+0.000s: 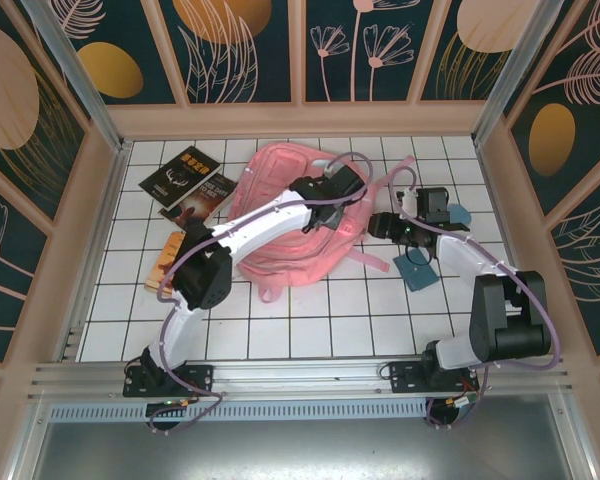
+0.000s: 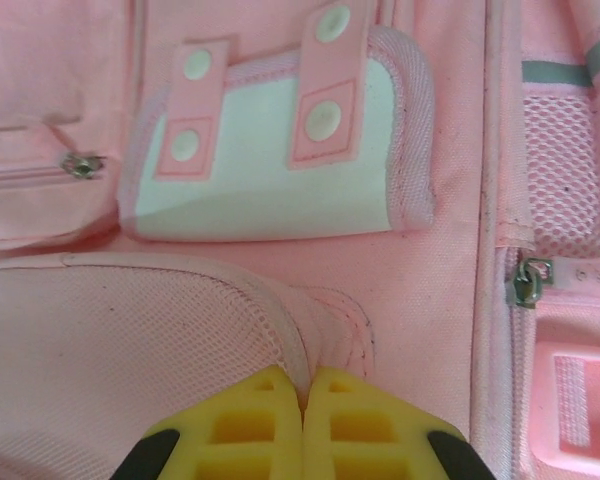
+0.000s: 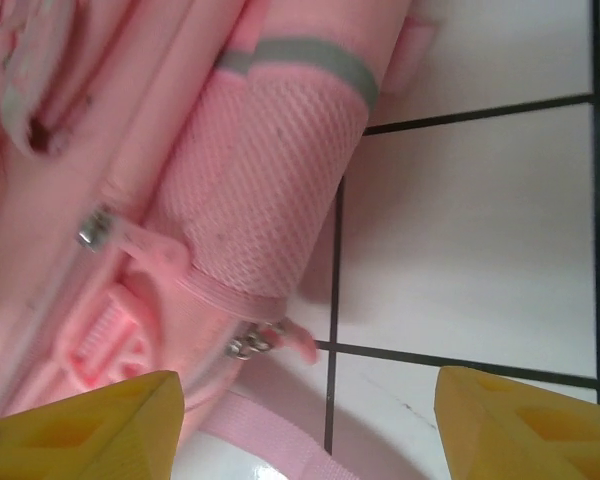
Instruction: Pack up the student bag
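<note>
Tiled table (image 1: 310, 320): one student bag (image 1: 298, 215), two books (image 1: 185, 172); left hand (image 2: 302, 390), right hand (image 3: 307, 392).

Two dark books (image 1: 190, 183) lie overlapping, far left on the white tiled table (image 1: 310, 320). Flat orange item (image 1: 166, 262) nearer, same side, partly hidden. Teal pouch (image 1: 417, 271) lies at right.

My left claw (image 2: 302, 388) is pressed fully closed, its arm stretched forward; my right claw (image 3: 305, 390) holds its fingers (image 3: 90, 420) wide apart, elbow bent.
</note>
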You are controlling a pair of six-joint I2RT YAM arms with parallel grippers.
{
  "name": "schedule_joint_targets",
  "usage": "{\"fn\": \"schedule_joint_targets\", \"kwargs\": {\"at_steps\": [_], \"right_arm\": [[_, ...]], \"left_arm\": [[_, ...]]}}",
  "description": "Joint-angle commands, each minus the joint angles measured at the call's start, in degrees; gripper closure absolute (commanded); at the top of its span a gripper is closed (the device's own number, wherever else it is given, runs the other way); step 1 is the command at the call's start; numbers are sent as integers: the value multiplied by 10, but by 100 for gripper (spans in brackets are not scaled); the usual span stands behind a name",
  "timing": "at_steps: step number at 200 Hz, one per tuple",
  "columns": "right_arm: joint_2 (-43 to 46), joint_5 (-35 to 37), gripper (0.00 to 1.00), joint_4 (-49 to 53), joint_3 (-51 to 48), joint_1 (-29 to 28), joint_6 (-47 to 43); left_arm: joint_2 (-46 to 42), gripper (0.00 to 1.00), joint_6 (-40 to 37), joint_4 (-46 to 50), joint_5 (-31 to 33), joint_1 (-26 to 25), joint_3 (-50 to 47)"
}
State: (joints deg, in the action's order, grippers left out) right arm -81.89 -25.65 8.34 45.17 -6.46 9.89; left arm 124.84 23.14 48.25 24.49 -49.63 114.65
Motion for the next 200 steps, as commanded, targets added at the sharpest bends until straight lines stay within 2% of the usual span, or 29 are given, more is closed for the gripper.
{"fn": "schedule_joint_targets", "kwargs": {"at_steps": [1, 45, 106, 118, 134, 153, 177, 200], "right_arm": [[-7, -41, 35, -18, 18, -1, -76], [-29, -167, 53, -35, 31, -23, -102], [-58, -183, 66, -49, 54, -30, -117], [-67, -187, 71, -44, 58, -34, -125], [-74, -190, 72, -43, 63, -40, -135], [-84, -152, 72, -50, 66, -45, -136], [-93, -104, 66, -59, 70, -45, -133], [-89, -90, 64, -70, 65, -48, -138]], "left_arm": [[-58, 100, -25, -18, 32, 25, 8], [-70, 100, -44, -23, 18, 42, 19], [-71, 100, -47, -23, 8, 48, 35], [-71, 100, -45, -21, 9, 48, 38], [-71, 100, -44, -21, 7, 48, 41], [-71, 100, -45, -18, 8, 48, 47], [-76, 100, -48, -12, 15, 48, 47], [-85, 100, -58, -9, 22, 48, 41]]}}
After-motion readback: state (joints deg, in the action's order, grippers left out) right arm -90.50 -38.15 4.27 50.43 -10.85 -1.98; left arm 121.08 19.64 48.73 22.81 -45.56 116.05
